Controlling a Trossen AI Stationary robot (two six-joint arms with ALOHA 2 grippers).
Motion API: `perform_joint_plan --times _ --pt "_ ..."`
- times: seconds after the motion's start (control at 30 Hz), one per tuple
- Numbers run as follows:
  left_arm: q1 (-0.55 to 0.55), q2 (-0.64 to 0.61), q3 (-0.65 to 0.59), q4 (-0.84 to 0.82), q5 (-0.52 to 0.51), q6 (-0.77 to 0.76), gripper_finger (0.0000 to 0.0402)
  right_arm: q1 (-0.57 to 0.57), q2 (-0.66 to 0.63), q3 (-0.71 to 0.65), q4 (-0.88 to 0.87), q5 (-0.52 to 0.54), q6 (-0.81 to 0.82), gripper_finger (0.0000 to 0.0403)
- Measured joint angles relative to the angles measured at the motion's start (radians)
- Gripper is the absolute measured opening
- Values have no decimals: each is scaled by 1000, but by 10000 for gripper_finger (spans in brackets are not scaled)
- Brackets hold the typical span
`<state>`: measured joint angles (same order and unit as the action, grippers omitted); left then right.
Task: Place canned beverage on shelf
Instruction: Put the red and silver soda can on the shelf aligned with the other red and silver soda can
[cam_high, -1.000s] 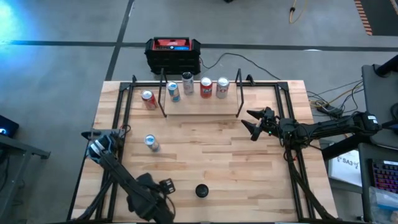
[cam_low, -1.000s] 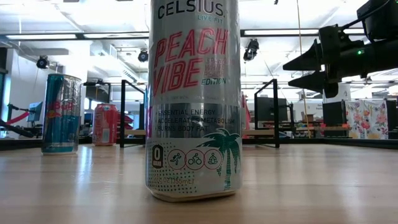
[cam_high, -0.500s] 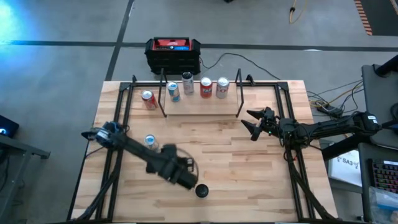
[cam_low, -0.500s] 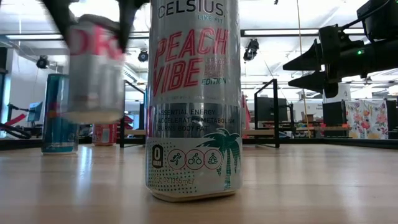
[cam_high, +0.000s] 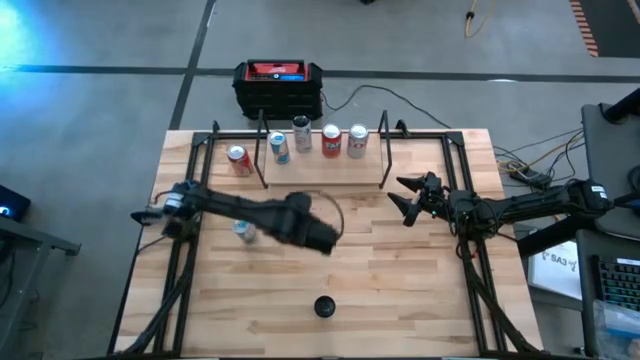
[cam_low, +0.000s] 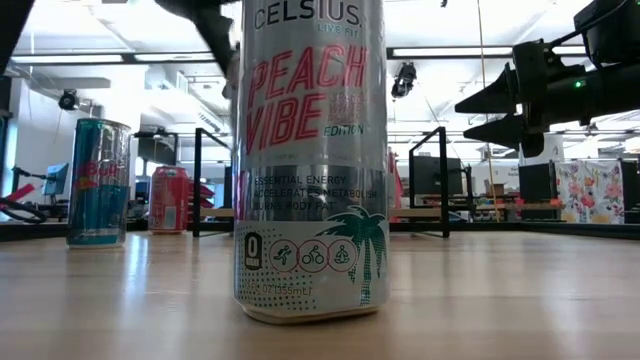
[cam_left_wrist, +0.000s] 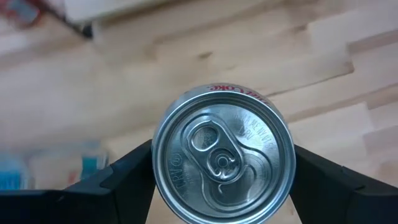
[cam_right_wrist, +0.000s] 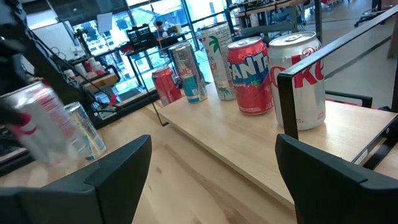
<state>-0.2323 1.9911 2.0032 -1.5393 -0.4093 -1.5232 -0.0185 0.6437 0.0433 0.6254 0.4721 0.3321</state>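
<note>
A silver Coke can (cam_left_wrist: 222, 160) hangs above the middle of the tabletop, its top toward the wrist camera, with my left gripper (cam_high: 320, 238) shut on it. The right wrist view shows the can (cam_right_wrist: 37, 124) blurred in the air. The shelf (cam_high: 325, 172), a light-wood plank between black rod uprights, stands at the far side. Several cans stand on it, among them a Fanta can (cam_right_wrist: 250, 74). My right gripper (cam_high: 405, 200) waits open and level just right of the shelf. In the low view a tall can hides the held can. My left gripper pinches the can's side wall (cam_left_wrist: 157, 163), just below the top rim, between its two fingers (cam_left_wrist: 118, 180), one on each side. The fingers come steeply from above. The can hangs upright below them, lifted clear of the table.
A tall Celsius can (cam_high: 323, 306) stands near the table's front edge, close before the low camera. A blue-and-silver can (cam_high: 243, 231) and a red can (cam_high: 238, 160) stand on the table left of the shelf. A black-and-red box (cam_high: 278, 87) sits beyond the far edge.
My left gripper has swung from the table's near left corner toward the right and the far edge, rising and rolling about its own axis. It keeps hold of the silver can, which passed through the air in front of the low camera.
</note>
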Motion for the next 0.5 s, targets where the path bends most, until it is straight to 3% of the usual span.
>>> perform_joint_plan --times 0.27,0.5 --pt "158 1 3 169 0 315 282 0 0 0 0 0 0 327" --pt "281 2 -16 281 27 503 282 0 0 0 0 0 0 327"
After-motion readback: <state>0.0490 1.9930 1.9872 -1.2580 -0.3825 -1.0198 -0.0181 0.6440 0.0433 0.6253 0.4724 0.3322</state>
